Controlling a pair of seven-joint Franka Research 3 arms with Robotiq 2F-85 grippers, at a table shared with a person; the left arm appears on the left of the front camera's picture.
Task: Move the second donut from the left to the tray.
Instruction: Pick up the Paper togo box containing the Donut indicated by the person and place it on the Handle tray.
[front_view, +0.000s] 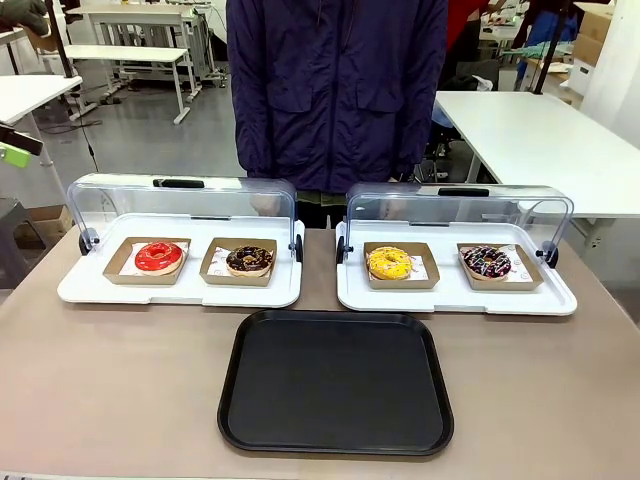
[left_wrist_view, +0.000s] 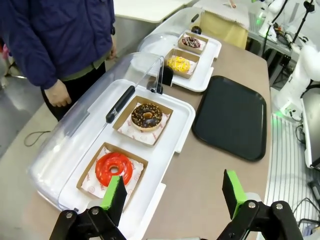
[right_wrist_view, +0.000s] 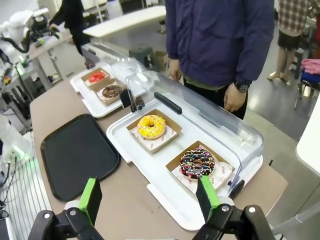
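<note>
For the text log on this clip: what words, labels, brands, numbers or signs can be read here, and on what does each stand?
No text here can be read.
Faint reddish print on the paper liners in the cardboard holders: too small and blurred to read.
No print visible on the white display trays or the black tray.

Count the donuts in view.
4. The red-glazed donut and the crumb-topped chocolate donut are in the left white display tray. The yellow donut and the sprinkled dark donut are in the right white display tray. None appears hidden.
</note>
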